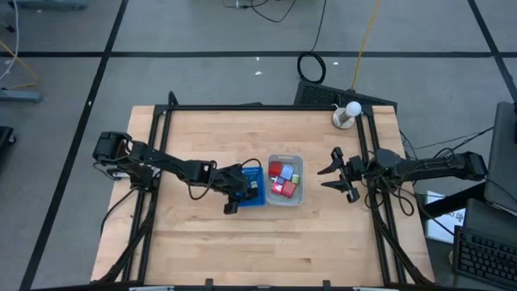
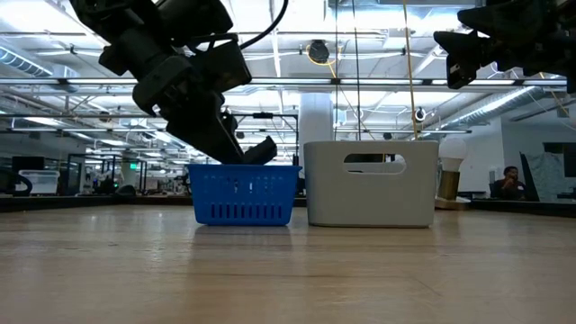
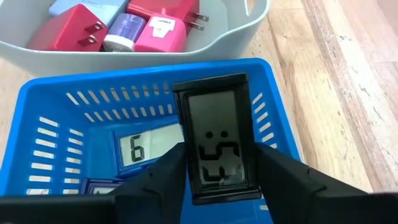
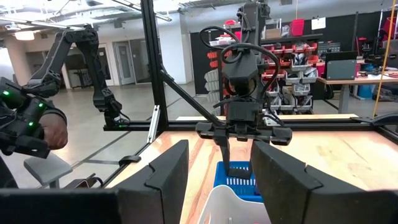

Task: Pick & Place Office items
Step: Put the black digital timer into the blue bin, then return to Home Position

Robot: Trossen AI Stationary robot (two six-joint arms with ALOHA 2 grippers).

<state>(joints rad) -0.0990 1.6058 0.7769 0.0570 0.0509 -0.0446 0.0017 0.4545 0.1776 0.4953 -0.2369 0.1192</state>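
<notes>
Left wrist view: left end effector (image 3: 217, 177) clamps black LCD clock (image 3: 216, 137) over blue basket (image 3: 273, 112).

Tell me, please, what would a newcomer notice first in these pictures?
The left gripper holds a black flat rectangle with a display over the blue basket at the table's middle. Beside it, the pale tray holds red and blue blocks. The right gripper waits open nearby.

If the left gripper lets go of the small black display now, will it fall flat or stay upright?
Probably it falls flat: the black display is a thin rigid slab, held upright by the left gripper over the blue basket. It looks light, and its glossy face may slide against the display already inside.
</notes>
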